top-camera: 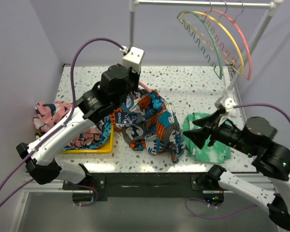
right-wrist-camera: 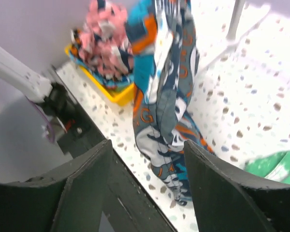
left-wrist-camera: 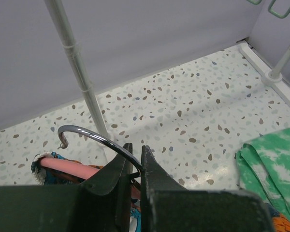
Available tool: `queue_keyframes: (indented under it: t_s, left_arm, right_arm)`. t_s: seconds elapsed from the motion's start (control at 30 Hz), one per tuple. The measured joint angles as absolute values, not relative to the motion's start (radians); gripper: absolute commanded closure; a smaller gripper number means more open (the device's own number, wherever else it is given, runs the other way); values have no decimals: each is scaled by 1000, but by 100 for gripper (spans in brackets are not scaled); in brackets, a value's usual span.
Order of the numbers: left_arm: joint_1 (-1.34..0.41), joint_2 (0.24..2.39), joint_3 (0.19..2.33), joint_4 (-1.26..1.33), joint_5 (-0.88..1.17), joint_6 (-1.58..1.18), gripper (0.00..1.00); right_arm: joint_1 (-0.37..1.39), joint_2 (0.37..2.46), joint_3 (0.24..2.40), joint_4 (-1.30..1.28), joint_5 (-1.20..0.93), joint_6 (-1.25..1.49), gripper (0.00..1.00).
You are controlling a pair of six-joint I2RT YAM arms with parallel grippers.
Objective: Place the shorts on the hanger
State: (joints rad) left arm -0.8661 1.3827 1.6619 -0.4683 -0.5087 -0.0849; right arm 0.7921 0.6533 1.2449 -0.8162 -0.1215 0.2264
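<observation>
On hanger [left-wrist-camera: 67, 166] hook, left tool [left-wrist-camera: 135, 155] clamps; right tool [right-wrist-camera: 146, 145] agape, seemingly clear of shorts [right-wrist-camera: 159, 96].

lab cell w/ lilac walls [top-camera: 19, 48], speckled table [top-camera: 183, 92], rail [top-camera: 203, 4]

The shorts [top-camera: 152, 124] are orange, teal and navy print; the hanger [left-wrist-camera: 70, 167] coral-pink.

Left arm [top-camera: 63, 137]: rises from the near-left base, reaching far and toward centre.
Left claw [left-wrist-camera: 137, 155]: jaws pinched almost together on the metal hook of the hanger [left-wrist-camera: 67, 166].
Right arm [top-camera: 268, 154]: folded low at near right, forearm pointing left.
Right claw [top-camera: 197, 136]: jaws spread wide, gripping nothing.
</observation>
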Motion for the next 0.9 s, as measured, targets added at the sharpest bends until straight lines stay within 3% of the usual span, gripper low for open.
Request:
queue_keyframes:
  t_s: [0.2,0.5,0.9]
  left_arm:
    - [-899,1374,1619,-432,-458,-59,100]
    - [-978,1372,1548,-381,-459,-32,100]
    - [-1029,1401,1537,-318,-505,-31,100]
  right_arm:
    - [792,736,1429,-839,-70,219,30]
    - [792,1020,1414,-833,-73,225,28]
    - [793,954,1305,-804,-56,270,58]
